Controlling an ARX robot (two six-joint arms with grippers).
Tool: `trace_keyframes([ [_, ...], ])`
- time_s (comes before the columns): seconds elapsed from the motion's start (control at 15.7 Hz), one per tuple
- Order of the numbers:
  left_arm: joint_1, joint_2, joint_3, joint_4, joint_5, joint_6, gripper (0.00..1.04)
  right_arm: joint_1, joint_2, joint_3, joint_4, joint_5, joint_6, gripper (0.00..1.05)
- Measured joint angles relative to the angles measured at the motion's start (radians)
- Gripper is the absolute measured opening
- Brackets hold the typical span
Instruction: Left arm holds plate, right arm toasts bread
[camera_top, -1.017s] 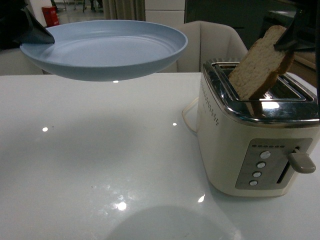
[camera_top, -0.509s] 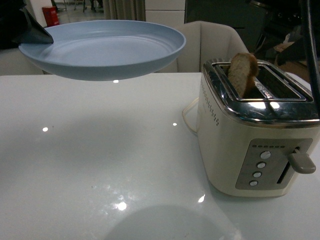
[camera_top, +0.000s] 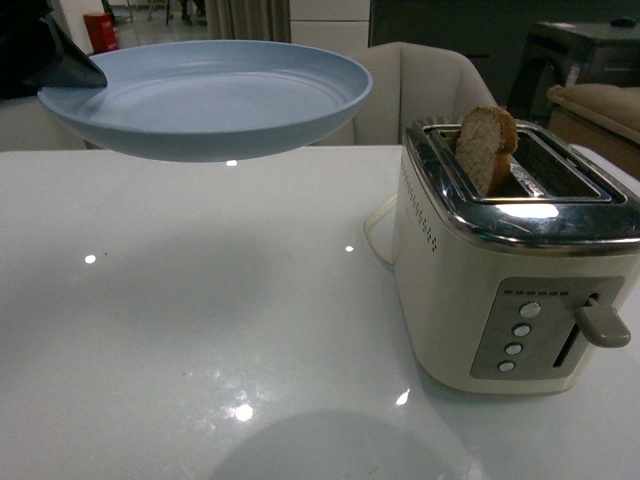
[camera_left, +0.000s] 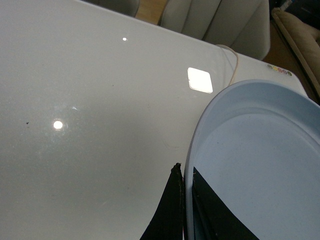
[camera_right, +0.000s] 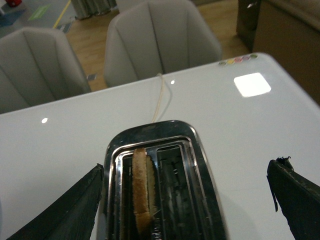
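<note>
- Plate (camera_top: 205, 95), pale blue: 1, upper left of the front view.
- Bread (camera_top: 487, 148), half-slice: 1.
- Toaster (camera_top: 450, 290), cream and chrome: 1, right of frame.
  - Slots (camera_right: 172, 170): 2.
  - Lever (camera_top: 602, 325): 1.
  - Round buttons (camera_top: 521, 330): 4, in one column.
- Cord (camera_right: 160, 97): 1.
- Table (camera_top: 200, 330), glossy white: 1.
- Chairs (camera_right: 160, 37), pale: 2, across the top of the right wrist view.
- Red object (camera_top: 101, 30), top left corner, too small to identify: 1.
</note>
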Motion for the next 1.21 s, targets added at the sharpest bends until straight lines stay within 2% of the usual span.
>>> trace_keyframes([
  [0.19,0.0,0.0,0.0,0.0,0.0,0.0,0.03,0.036,-0.216,-0.263,0.176,0.141,-0.143,0.98],
  [0.32,0.0,0.0,0.0,0.0,0.0,0.0,0.03,0.024,-0.352,-0.42,0.183,0.15,-0.155,0.98],
  [0.7,0.0,0.0,0.0,0.0,0.0,0.0,0.03,-0.019,-0.479,-0.534,0.23,0.137,-0.174,0.98],
  [0.76,0.0,0.0,0.0,0.0,0.0,0.0,0.03,-0.058,-0.516,-0.578,0.314,0.076,-0.2,0.94],
  [0.83,0.0,0.0,0.0,0.0,0.0,0.0,0.03,-0.119,-0.586,-0.652,0.396,-0.063,-0.232,0.81],
  [0.89,0.0,0.0,0.0,0.0,-0.001,0.0,0.03,-0.177,-0.661,-0.71,0.365,-0.169,-0.246,0.7],
  [0.95,0.0,0.0,0.0,0.0,0.0,0.0,0.03,-0.223,-0.735,-0.758,0.32,-0.224,-0.253,0.59],
  [1.21,0.0,0.0,0.0,0.001,0.0,0.0,0.03,-0.226,-1.01,-0.882,0.175,-0.246,-0.264,0.22],
])
